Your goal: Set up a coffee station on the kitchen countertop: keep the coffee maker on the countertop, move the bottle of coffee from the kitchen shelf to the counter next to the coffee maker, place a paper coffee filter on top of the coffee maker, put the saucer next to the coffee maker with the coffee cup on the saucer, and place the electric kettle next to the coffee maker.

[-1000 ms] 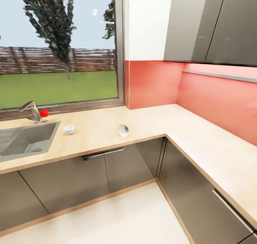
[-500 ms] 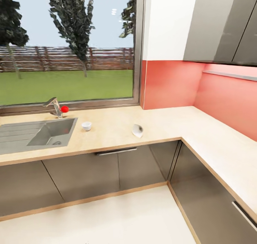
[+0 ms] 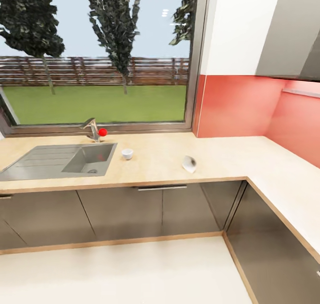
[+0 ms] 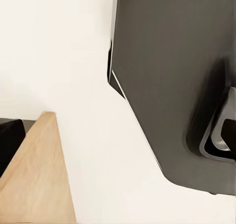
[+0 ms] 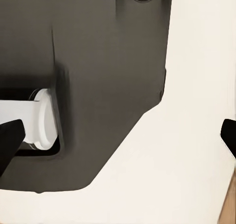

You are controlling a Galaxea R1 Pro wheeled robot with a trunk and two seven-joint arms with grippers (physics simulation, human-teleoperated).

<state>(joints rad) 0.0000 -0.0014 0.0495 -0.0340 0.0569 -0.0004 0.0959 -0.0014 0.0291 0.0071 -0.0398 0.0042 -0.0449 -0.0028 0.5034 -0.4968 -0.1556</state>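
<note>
A large window (image 3: 95, 55) is seen across the back of the head view, with grass, a slatted fence and dark trees shown beyond it. To its right, a red wall panel (image 3: 235, 106) is set under a white wall and grey upper cabinets (image 3: 289, 28). The countertop, the table (image 3: 155, 168) of this scene, is laid as a long light tan slab under the window and is turned at a corner along the right wall; grey cabinet fronts (image 3: 120, 215) are fitted beneath it, above a pale floor (image 3: 120, 273).

A steel sink (image 3: 62, 159) with a draining board is sunk into the table at the left, and a tap (image 3: 92, 128) with a red knob is mounted behind its basin.

The paper coffee filter (image 3: 189, 163), white and folded, is lying on the table near the front edge, well to the right of the sink. The coffee cup (image 3: 127, 154), small and white, is standing upright on the table just beside the sink's right rim, well apart from the filter.

In the left wrist view, a dark robot body panel (image 4: 177, 81), pale floor and a strip of tan wood (image 4: 37, 180) are shown. In the right wrist view, a similar dark panel (image 5: 88, 62) with a white cylinder (image 5: 34, 118) is shown over the floor. Both sets of jaws are parted wide, and nothing is held.
</note>
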